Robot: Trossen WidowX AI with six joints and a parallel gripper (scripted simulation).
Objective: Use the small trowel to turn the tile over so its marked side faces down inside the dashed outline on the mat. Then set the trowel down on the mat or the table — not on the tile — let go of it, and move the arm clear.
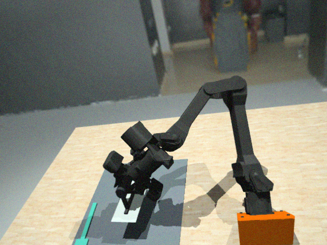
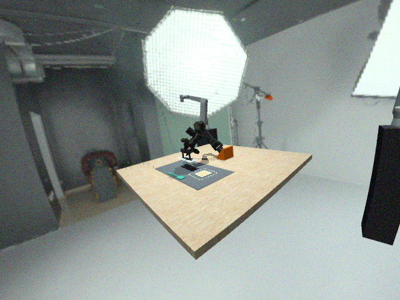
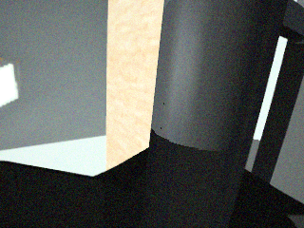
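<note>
Over the mat (image 1: 172, 184) (image 2: 197, 185), the end effector (image 1: 127, 204) (image 2: 186, 157) is partly closed on a white flat piece (image 1: 120, 215) (image 2: 183, 158), the exact grip hidden. Beyond, a teal tool (image 1: 89, 220) (image 2: 175, 175) lies flat; beside it, the cream tile (image 2: 203, 174) sits inside the dashed outline (image 2: 214, 175).

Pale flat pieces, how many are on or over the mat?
2: a white plate at the gripper, and a cream tile inside the dashed outline. The arm could hide others.
</note>
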